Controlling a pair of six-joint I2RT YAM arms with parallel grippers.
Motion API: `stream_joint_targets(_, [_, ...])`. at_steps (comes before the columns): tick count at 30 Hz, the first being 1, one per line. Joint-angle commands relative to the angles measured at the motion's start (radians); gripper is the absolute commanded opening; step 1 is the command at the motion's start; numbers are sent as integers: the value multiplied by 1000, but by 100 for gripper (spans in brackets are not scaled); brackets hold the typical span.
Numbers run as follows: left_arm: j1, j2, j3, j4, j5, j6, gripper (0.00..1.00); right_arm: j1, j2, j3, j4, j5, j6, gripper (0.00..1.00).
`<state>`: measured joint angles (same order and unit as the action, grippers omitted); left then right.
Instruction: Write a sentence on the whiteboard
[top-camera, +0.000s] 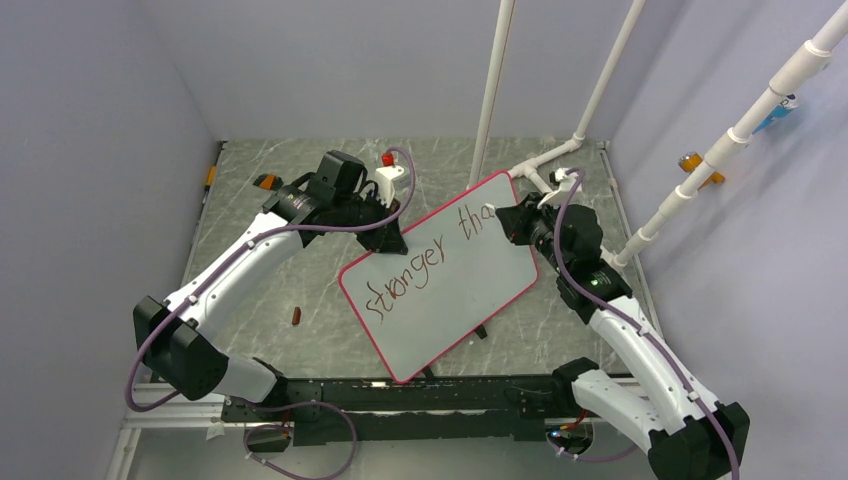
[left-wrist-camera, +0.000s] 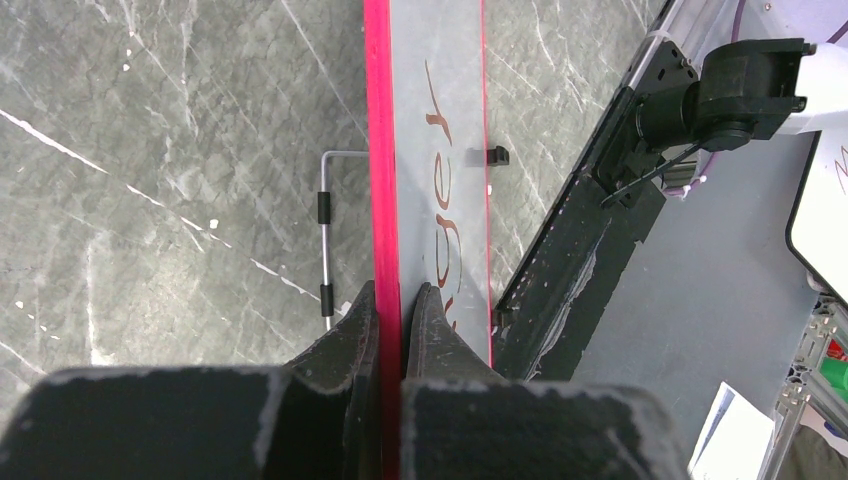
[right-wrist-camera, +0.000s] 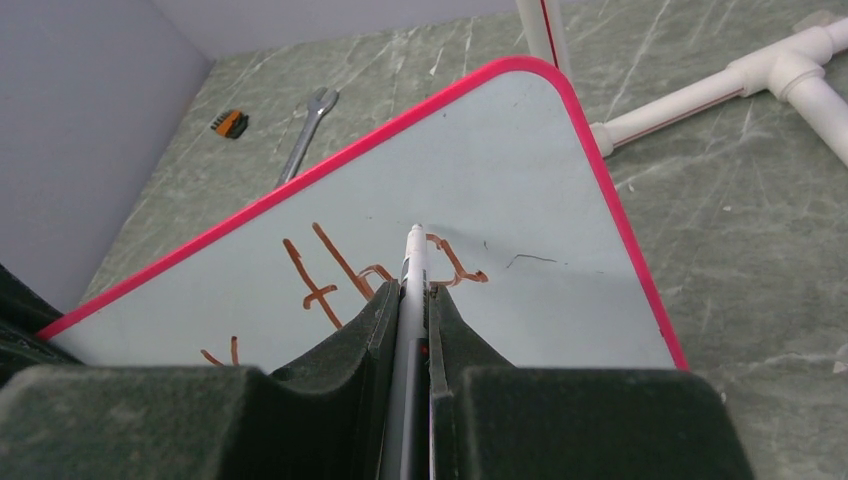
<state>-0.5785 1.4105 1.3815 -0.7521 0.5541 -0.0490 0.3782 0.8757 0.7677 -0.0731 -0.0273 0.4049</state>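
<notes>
1. Black pads of my right gripper are pinched tight on a white marker. Its tip looks to rest on the whiteboard, at the top of the "a" in "tha".
2. My left gripper is clamped narrow on the board's pink rim, one finger on each face, holding it tilted above the grey marbled table.
3. The sentence reads "stronger tha" in dark red, slanting up the board. I judge it unfinished.
4. Risk: the writing sits near the far corner, so the coming letters may run out of room or slip over the rim. Because I hold the board by one edge only, a hard press could pivot it in my left grip and smear the strokes.
5. Only the right wrist view shows the tip against the surface and a wrench beyond. Only the left wrist view shows the wire stand beneath the board. Only the top view shows the whole line and a small red piece on the table.
</notes>
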Motion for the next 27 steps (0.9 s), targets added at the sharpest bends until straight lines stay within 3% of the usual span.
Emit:
stream_joint_targets(1, [-3, -16, 1, 44, -202, 205, 0, -13, 16, -16, 68, -19, 28, 0])
stream_joint_targets(27, [-7, -7, 1, 42, -206, 207, 0, -48, 70, 46, 33, 77, -42, 0])
